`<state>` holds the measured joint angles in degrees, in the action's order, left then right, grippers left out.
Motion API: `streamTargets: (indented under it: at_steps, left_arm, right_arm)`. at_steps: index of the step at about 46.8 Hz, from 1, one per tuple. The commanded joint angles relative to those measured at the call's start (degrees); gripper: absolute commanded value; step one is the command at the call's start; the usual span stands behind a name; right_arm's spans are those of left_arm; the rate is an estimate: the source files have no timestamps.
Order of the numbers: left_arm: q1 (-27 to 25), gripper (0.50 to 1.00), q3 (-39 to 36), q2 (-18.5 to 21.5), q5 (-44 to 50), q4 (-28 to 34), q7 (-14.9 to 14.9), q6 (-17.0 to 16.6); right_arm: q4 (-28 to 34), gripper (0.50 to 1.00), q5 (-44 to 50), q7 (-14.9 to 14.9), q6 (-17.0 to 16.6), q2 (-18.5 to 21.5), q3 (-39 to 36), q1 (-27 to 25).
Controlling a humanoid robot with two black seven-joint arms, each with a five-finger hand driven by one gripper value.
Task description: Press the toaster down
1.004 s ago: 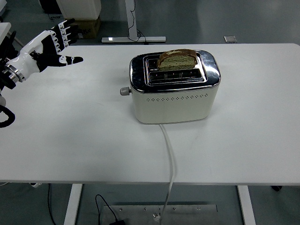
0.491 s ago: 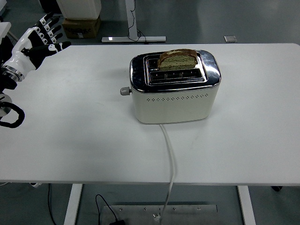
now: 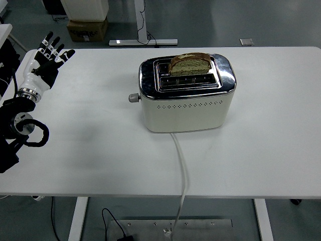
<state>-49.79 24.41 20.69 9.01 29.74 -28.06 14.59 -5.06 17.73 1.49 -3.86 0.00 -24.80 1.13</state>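
**Lever not pressed, left hand parked far off**

Your toaster (image 3: 186, 95) sits mid-table, a bit toward the far side, cream body with a shiny chrome top and rounded corners. One slice of bread (image 3: 189, 64) stands tall in the far slot, crust and a good part of the crumb well above the rim, so I'd judge it's not down yet. The near slot looks empty. The lever (image 3: 133, 98), a small grey knob, sticks out of the toaster's left end, and it sits high, near the top of that end. Nothing touches it.

Your left hand (image 3: 46, 63) is at the table's far-left edge, well apart from the toaster, white palm shell with black segmented fingers (image 3: 54, 47) spread and pointing up and away, holding nothing. The black forearm runs down the left border. Right arm isn't in view.

So the press itself looks wholly undone as far as this shows: you need to bring the hand across to the lever, get a finger on top of it, and push straight down until it latches.

A smooth white cord (image 3: 181, 165) leaves the toaster's near face and drops over the near edge of the table (image 3: 90, 150), which is matte white and flat. The chrome looks slick; the knob is small, so aim carefully.
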Motion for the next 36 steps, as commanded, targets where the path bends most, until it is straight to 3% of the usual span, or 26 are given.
streamTargets:
  at_steps: [1, 36]
  left_arm:
    - [0.2, 1.000, 0.7, -1.4, 0.7, -1.7, 0.0, 0.0]
    - [2.4, 1.000, 4.6, -5.0, 0.7, -3.1, 0.0, 0.4]
  right_arm:
    - [0.0, 0.998, 0.0, -0.2, 0.0, 0.0, 0.0, 0.0]
    - [0.0, 0.998, 0.0, -0.3, 0.0, 0.0, 0.0, 0.0]
